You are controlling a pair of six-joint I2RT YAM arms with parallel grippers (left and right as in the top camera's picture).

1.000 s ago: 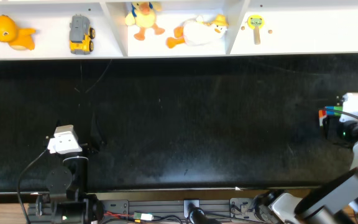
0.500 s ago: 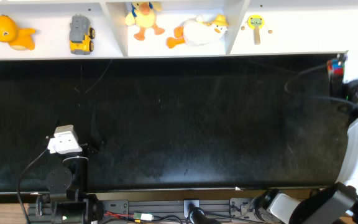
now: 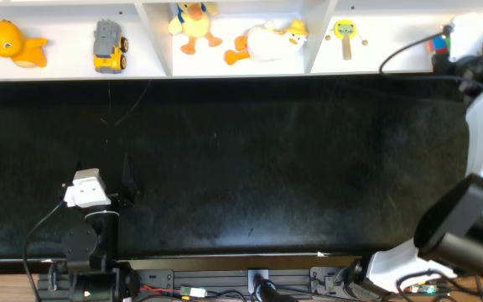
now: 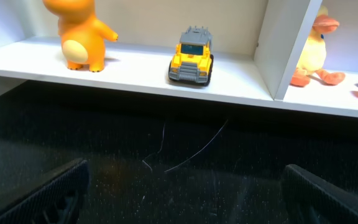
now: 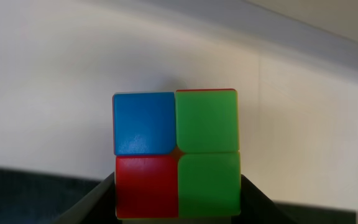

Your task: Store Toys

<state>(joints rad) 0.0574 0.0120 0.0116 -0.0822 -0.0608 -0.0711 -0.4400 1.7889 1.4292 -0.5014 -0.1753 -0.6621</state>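
A small colour cube (image 5: 176,152) with blue, green and red squares is held between the fingers of my right gripper (image 5: 176,190), in front of white shelf surface. From above, the right gripper (image 3: 444,39) and the cube (image 3: 436,43) are at the far right end of the white shelf (image 3: 225,69), right of the divider. My left gripper (image 3: 86,190) is held well above the black mat (image 3: 267,168) near the front left. It stands open (image 4: 185,214) with nothing between its fingers, facing the shelf.
The shelf holds an orange duck figure (image 3: 15,44), a yellow toy truck (image 3: 109,46), a yellow plush duck (image 3: 194,25), a white plush duck (image 3: 267,44) and a small yellow-green toy (image 3: 345,35). Upright dividers (image 3: 159,33) split the compartments.
My right arm has carried the cube from the mat's right edge up to the shelf's right end. The left arm has stayed still.
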